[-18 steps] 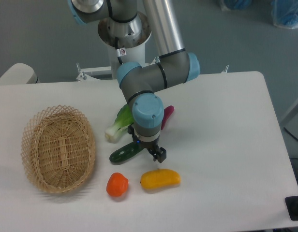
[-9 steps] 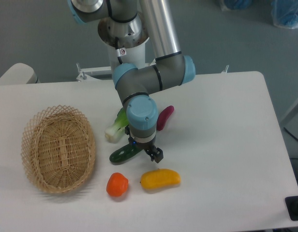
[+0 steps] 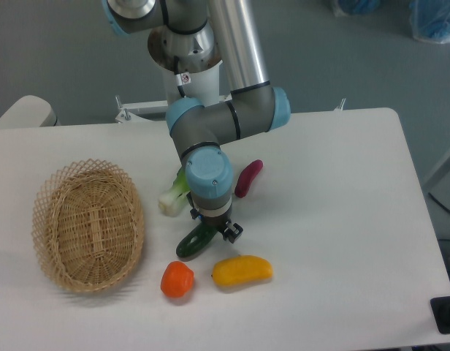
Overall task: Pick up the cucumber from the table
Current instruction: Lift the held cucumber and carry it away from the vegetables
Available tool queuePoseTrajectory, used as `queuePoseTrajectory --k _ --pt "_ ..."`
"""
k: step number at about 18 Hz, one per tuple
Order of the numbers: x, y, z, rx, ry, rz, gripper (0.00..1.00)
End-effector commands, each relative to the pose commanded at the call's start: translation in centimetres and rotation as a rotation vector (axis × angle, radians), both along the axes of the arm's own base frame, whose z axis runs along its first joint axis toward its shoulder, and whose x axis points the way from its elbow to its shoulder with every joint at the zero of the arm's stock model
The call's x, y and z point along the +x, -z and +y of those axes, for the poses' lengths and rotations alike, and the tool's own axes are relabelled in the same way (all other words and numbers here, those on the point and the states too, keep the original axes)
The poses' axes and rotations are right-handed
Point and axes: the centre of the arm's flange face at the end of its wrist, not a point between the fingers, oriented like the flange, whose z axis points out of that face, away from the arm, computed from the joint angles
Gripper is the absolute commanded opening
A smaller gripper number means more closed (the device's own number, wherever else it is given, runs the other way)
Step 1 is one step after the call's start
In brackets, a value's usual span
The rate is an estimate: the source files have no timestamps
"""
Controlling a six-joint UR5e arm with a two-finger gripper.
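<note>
The claw [image 3: 213,229] points down over the white table [image 3: 342,219], and its fingers are clamped on the upper end of the cucumber [image 3: 195,242]. The cucumber is dark green and glossy. It hangs tilted from the claw, with its lower end down and to the left of the claw, very near the table; I cannot tell if this end touches the table or not.

Just below the claw, a little to the right, the yellow pepper [image 3: 242,270] lies on the table. Below and left of the claw is the orange piece [image 3: 177,279], near the lower end of the cucumber. Above and left of the claw lies the bok choy [image 3: 173,197], partly hidden behind the grey and blue wrist of the arm [image 3: 207,174]. Above and right of the claw is the purple piece [image 3: 248,178], also lying on the table. Far to the left of the claw stands the wicker basket [image 3: 88,225].
</note>
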Motion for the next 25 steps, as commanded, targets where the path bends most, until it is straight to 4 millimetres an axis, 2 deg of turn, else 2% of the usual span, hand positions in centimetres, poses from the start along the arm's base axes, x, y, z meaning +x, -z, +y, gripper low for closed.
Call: queuePoseTrajectory --k 1,5,6,11,17,23,25 --pt "0.1 0.0 0.0 0.000 0.002 0.000 0.54" --pt "-0.2 -0.2 0.2 0.012 0.003 0.011 0.20" --pt "-0.4 -0.5 0.2 0.018 0.001 0.015 0.16" --pt "-3.6 -1.9 -1.4 0.032 0.027 0.026 0.16" --pt "-9.4 -4.0 -4.9 0.049 0.093 0.033 0.16" --pt "-14.4 -6.4 -3.0 0.048 0.085 0.027 0.15" --pt "-16.8 -6.6 -3.2 0.046 0.067 0.023 0.14"
